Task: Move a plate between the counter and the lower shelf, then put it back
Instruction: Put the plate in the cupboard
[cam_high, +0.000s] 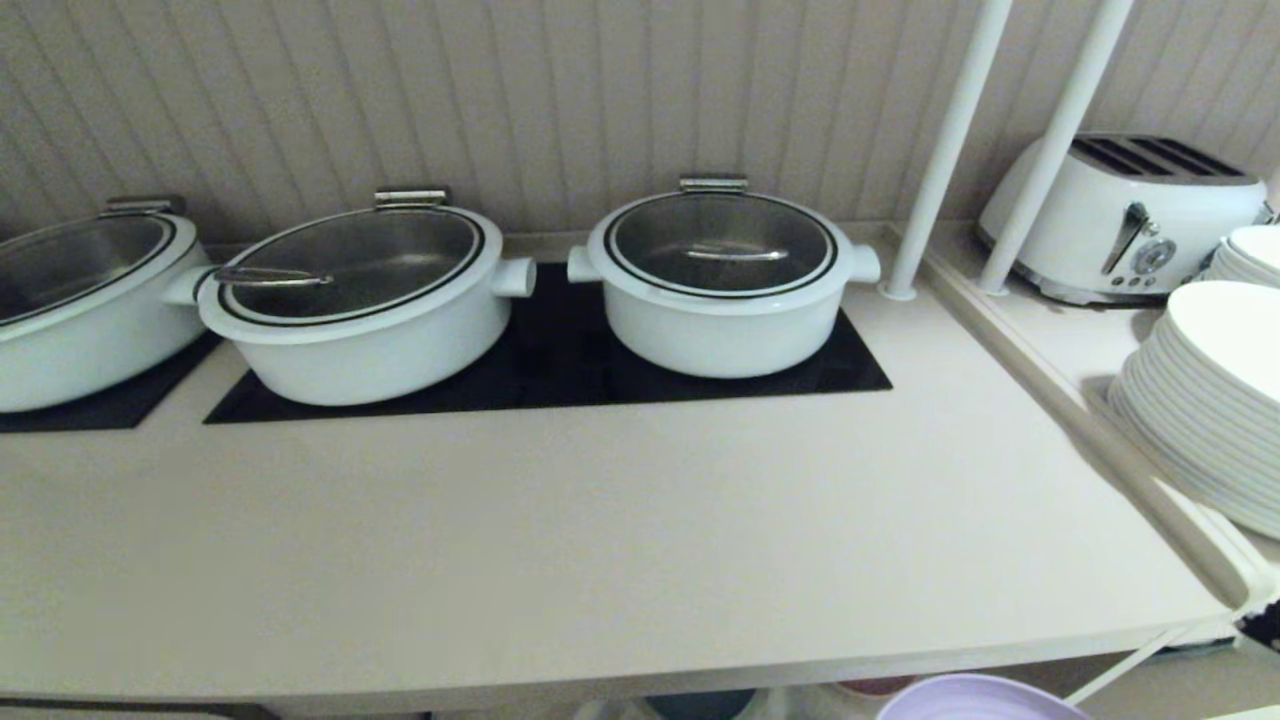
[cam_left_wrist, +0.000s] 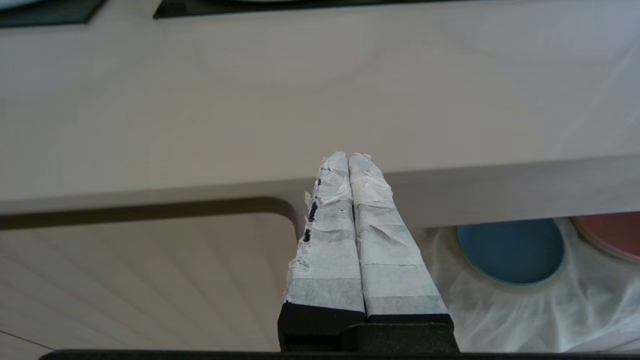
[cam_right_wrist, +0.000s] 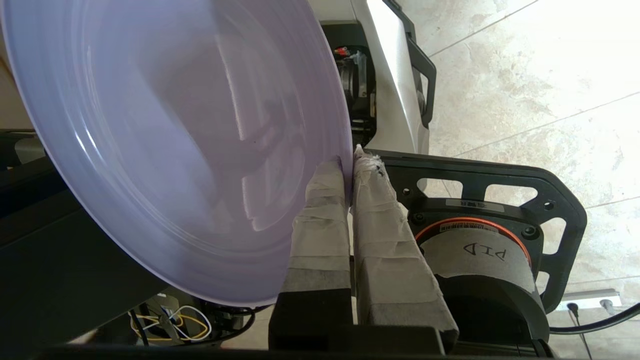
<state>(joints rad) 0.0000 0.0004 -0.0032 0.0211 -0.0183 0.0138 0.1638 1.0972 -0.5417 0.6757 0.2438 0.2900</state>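
Note:
The lilac plate (cam_right_wrist: 175, 140) hangs in the air, pinched at its rim by my right gripper (cam_right_wrist: 349, 167), whose taped fingers are shut on it. Its edge (cam_high: 980, 698) peeks in below the front edge of the counter (cam_high: 560, 520) at the lower right of the head view. My left gripper (cam_left_wrist: 348, 160) is shut and empty, parked just in front of the counter's front edge (cam_left_wrist: 500, 190). The lower shelf (cam_left_wrist: 525, 310), draped in wrinkled white cloth, shows under the counter in the left wrist view.
A blue plate (cam_left_wrist: 510, 250) and a pink plate (cam_left_wrist: 607, 235) lie on the shelf cloth. Three white lidded pots (cam_high: 720, 280) sit on black hob panels (cam_high: 560, 360). On the side ledge stand stacked white plates (cam_high: 1200, 400) and a toaster (cam_high: 1130, 215), beside two white poles (cam_high: 950, 150).

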